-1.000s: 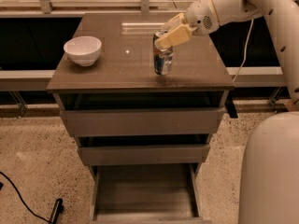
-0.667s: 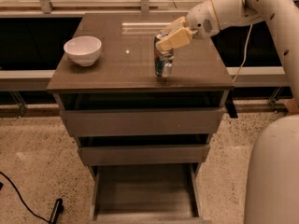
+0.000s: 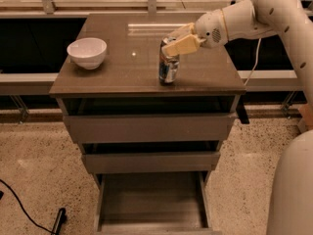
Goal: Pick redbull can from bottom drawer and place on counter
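The redbull can [image 3: 168, 68] stands upright on the counter [image 3: 122, 72], near its middle right. My gripper [image 3: 172, 41] reaches in from the right and sits at the can's top, with the cream fingers [image 3: 185, 45] spread on either side of the rim; the gripper is open. The can rests on the counter by its own weight. The bottom drawer [image 3: 151, 204] is pulled out below and its floor is bare.
A white bowl [image 3: 87, 52] stands on the counter's left side. The two upper drawers [image 3: 146, 129] are slightly ajar. A black cable and a small dark object [image 3: 58, 219] lie on the speckled floor at the left. My white base [image 3: 293, 190] fills the lower right.
The gripper has shifted slightly down at the can's top. The can has been lowered and stands slightly nearer the counter's front edge.
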You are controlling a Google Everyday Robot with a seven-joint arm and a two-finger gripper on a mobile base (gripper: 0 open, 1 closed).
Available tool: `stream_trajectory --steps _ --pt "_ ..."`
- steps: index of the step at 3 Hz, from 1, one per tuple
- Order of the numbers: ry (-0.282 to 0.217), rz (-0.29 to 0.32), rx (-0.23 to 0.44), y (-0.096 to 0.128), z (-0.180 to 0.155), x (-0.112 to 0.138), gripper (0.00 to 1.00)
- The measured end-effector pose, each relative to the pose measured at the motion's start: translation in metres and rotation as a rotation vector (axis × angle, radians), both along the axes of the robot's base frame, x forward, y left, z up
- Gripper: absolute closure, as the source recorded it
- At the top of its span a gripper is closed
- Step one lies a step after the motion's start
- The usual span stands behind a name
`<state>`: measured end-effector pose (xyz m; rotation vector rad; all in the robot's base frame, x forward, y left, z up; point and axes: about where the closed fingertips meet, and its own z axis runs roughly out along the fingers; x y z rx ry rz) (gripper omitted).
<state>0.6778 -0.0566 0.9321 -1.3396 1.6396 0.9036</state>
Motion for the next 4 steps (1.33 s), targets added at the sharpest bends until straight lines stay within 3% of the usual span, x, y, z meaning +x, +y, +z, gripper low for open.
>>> stream_trajectory --steps 1,2,3,4 --pt "0.003 0.005 0.000 0.003 -0.001 0.000 0.11" --pt "0.000 0.010 0.004 0.005 -0.001 0.000 0.00" --pt "-0.071 0.043 0.073 -0.009 0.016 -0.003 0.00" --pt "-0.200 0.014 0.087 -0.036 0.036 -0.006 0.00"
